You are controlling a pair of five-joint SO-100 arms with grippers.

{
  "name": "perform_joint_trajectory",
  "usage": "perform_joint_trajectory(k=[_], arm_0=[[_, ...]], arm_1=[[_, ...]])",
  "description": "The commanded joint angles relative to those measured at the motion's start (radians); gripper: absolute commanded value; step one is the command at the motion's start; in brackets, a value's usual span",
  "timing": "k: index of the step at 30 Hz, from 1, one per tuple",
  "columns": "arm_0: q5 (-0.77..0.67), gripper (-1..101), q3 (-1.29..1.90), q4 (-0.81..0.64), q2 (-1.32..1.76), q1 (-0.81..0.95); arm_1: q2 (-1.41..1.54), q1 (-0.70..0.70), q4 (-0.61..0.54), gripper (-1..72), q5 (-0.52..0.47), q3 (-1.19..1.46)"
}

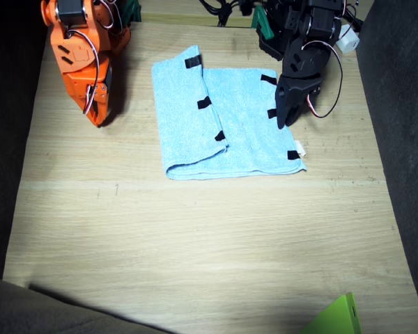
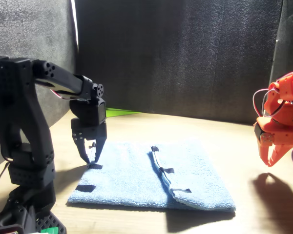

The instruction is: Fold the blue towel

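Note:
The blue towel (image 1: 244, 125) lies flat on the wooden table (image 1: 195, 236). One side of it is folded over towards the middle, and black strips mark that flap's edge (image 1: 204, 103). More black strips and a small white tag (image 1: 300, 148) line the other edge. My left gripper (image 1: 281, 122), black, points down at that edge beside a strip, its tips at the cloth (image 2: 91, 162) and drawn together. The towel under it is not lifted. My right gripper (image 1: 97, 118), orange, hangs shut beside the towel, off the cloth (image 2: 270, 160).
A bright green object (image 1: 338, 316) pokes in at the table's near corner. Cables and a white connector (image 1: 346, 38) hang by the left arm's base. Dark fabric walls surround the table.

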Motion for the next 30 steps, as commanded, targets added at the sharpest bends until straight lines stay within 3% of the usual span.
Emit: perform_joint_trajectory(k=[1,9,11,13,18,21,23,26,30], arm_0=[[0.031,2,0.000,0.005,0.044,0.006],[0.061,1,0.141,-0.101,0.209,-0.026],[0.060,21,0.178,-0.097,0.270,-0.060],[0.066,30,0.235,-0.117,0.374,-0.097],[0.101,16,0.325,-0.219,0.449,-0.115],[0.104,17,0.241,-0.173,0.325,-0.063],[0.106,22,0.230,-0.161,0.314,-0.043],[0.086,41,0.232,-0.152,0.316,0.000],[0.084,44,0.183,-0.123,0.235,0.058]], arm_1=[[0.066,-0.018,0.018,0.0,-0.002,0.009],[0.049,-0.029,-0.003,0.0,-0.012,0.025],[0.044,-0.018,-0.008,0.0,-0.012,0.025],[0.044,-0.017,-0.009,0.0,-0.012,0.023],[0.055,-0.023,0.003,0.0,-0.020,0.015],[0.051,-0.026,-0.002,0.0,-0.020,0.015],[0.044,-0.026,-0.009,0.0,-0.020,0.014],[0.041,-0.026,-0.011,0.0,-0.018,0.005],[0.034,-0.028,-0.011,0.0,-0.017,0.000]])
